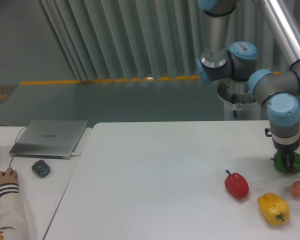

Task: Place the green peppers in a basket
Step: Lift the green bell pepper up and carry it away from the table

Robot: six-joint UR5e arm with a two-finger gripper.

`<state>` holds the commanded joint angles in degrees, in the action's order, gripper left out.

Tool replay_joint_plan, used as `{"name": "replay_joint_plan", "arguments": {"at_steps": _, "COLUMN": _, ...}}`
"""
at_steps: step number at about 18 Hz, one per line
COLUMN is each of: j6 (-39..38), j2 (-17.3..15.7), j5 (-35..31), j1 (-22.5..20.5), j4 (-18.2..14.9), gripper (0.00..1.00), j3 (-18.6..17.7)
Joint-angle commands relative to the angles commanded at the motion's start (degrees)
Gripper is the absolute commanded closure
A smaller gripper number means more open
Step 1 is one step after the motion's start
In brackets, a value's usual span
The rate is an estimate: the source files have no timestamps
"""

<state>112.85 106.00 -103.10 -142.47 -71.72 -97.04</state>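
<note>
The table [155,175] filled the lower part of the view, white and wide, with a second lighter desk [35,200] butted against its left edge. The arm [270,85] came in from the upper right, its grey links and blue joint caps folding down to the table's far right side. A closed silver laptop [50,137] lay on the left desk, a cable trailing from it. A person's hand [5,180] in a striped cuff rested at the bottom left corner, next to a dark mouse [41,168]. The gripper [288,167] pointed straight down over the green pepper [297,161], which sat on the table near the right edge; the fingers stood in front of it and hid its middle, so whether the jaws pinched it or merely straddled it could not be told. The yellow pepper [273,208] lay near the front right, the red pepper [236,184] just to its left and a little farther back, apart from each other. A small reddish round fruit [299,188] sat just below the green pepper, beside the yellow one.
</note>
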Motion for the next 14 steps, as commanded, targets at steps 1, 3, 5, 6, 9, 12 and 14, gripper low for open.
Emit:
{"name": "replay_joint_plan", "arguments": {"at_steps": 1, "j6": 0.0, "j2": -0.7, "j5": 0.26, "j1": -0.35, "j4": -0.26, "gripper": 0.52, "j3": 0.79}}
{"name": "replay_joint_plan", "arguments": {"at_steps": 3, "j6": 0.0, "j2": -1.85, "j5": 0.53, "j1": -1.23, "j4": -0.27, "gripper": 0.52, "j3": 1.84}}
{"name": "replay_joint_plan", "arguments": {"at_steps": 5, "j6": 0.09, "j2": -2.47, "j5": 0.88, "j1": -2.72, "j4": -0.27, "gripper": 0.51, "j3": 3.51}}
{"name": "replay_joint_plan", "arguments": {"at_steps": 6, "j6": 0.09, "j2": -2.82, "j5": 1.23, "j1": -3.86, "j4": -0.27, "gripper": 0.51, "j3": 4.3}}
{"name": "replay_joint_plan", "arguments": {"at_steps": 9, "j6": 0.7, "j2": -3.08, "j5": 3.24, "j1": -9.04, "j4": -0.18, "gripper": 0.51, "j3": 6.41}}
{"name": "replay_joint_plan", "arguments": {"at_steps": 12, "j6": 2.54, "j2": -3.0, "j5": 6.41, "j1": -14.14, "j4": 0.0, "gripper": 0.51, "j3": 8.87}}
{"name": "replay_joint_plan", "arguments": {"at_steps": 14, "j6": 4.39, "j2": -2.38, "j5": 9.48, "j1": -17.3, "j4": 0.52, "gripper": 0.51, "j3": 9.67}}
